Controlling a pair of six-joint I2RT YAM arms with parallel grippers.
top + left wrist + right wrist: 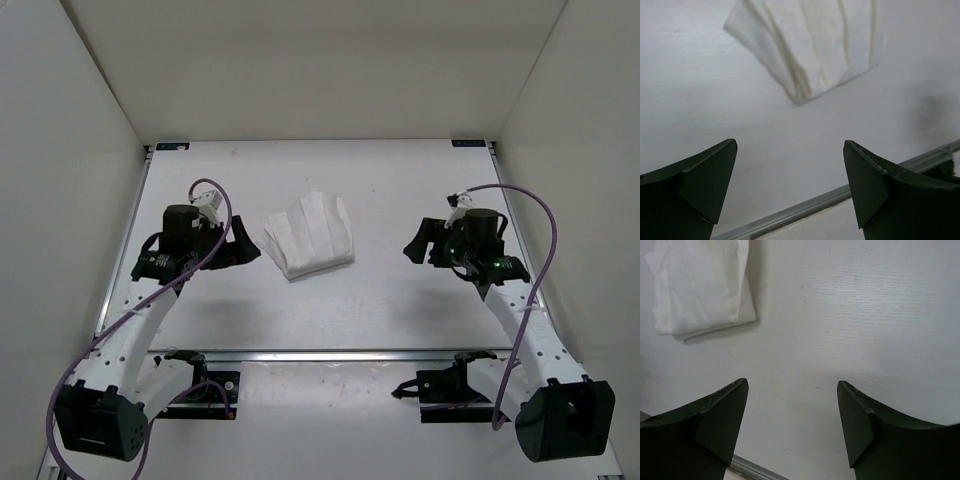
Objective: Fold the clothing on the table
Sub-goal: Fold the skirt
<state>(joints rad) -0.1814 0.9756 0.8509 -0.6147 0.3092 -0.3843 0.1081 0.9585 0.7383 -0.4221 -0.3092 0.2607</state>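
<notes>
Clothing (309, 236) folded into a small white bundle, lying near the middle of the tabletop (400, 310), between the two arms and touching neither.

Seen only from the top view: both arms at once, left tool (243, 248) just beside the bundle's left edge, right tool (418, 243) farther off on the other side, both turned inward toward it; purple cables (553, 235) looping over each arm.

Seen only from the left wrist view: narrow lengthwise creases in the fabric, faintly yellowish, fanning out from one narrow corner; a metal rail (830, 197) crossing low in the picture between the dark fingers (700, 185). Left tool spread wide, gripping nothing, bare tabletop showing through the gap.

Seen only from the right wrist view: a smoother face of the bundle, stacked layers visible at its lower edge, soft shadow along one side. Right tool only partly open and holding nothing, well clear of the fabric.
</notes>
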